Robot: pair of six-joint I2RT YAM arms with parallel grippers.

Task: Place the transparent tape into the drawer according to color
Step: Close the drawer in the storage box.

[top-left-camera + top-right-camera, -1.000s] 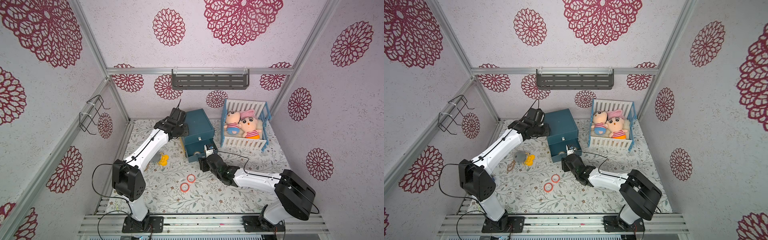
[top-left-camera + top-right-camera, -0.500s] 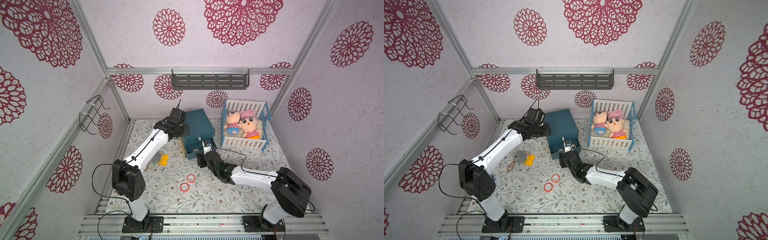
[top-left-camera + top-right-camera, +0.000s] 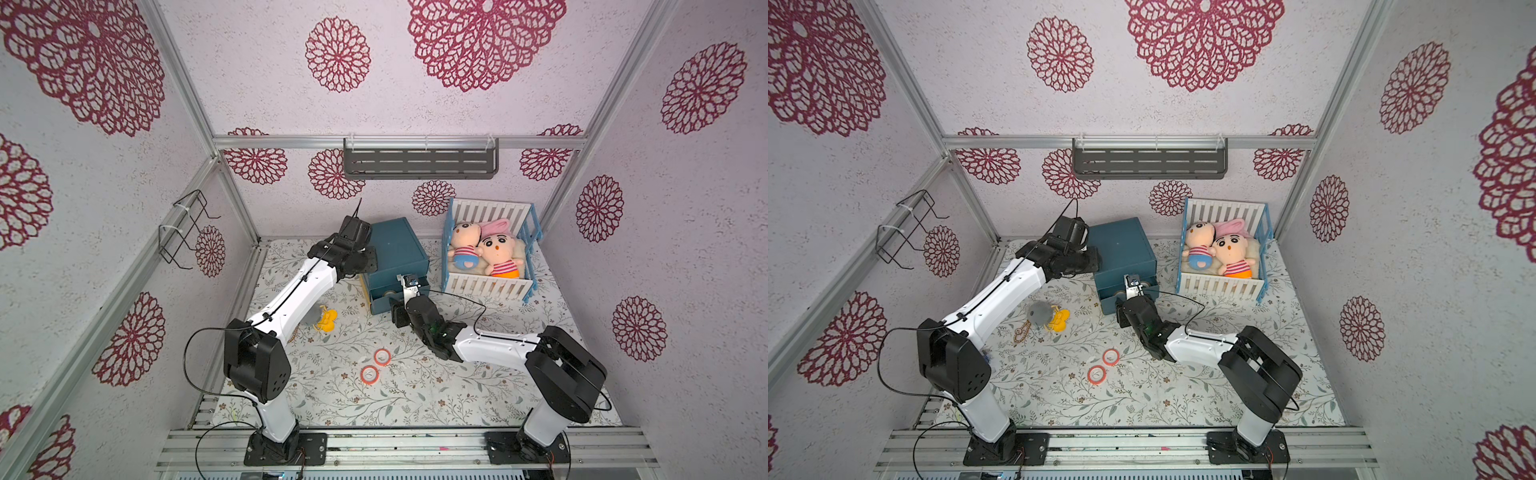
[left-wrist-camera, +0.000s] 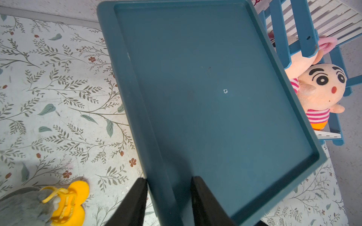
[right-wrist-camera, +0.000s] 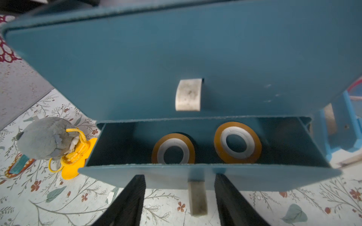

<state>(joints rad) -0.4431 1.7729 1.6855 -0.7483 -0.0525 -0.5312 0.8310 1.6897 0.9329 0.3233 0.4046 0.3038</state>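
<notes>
Partly, the front wall of the drawer (image 5: 254, 176) hides both yellow tape rings (image 5: 173, 149).

Nothing here reads as text, a brand or a number. A tiny white mark (image 4: 225, 91) on top of the blue drawer cabinet (image 4: 195, 127) is too small to make out. A teal tag (image 5: 18, 164) on the bench near that cabinet is blurred.

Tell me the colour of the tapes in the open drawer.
Both see-through tape rings are yellow; right wrist view.

The drawer cabinet (image 4: 215, 97) looks matt plastic, the tape rings (image 5: 238, 130) glossy.
</notes>
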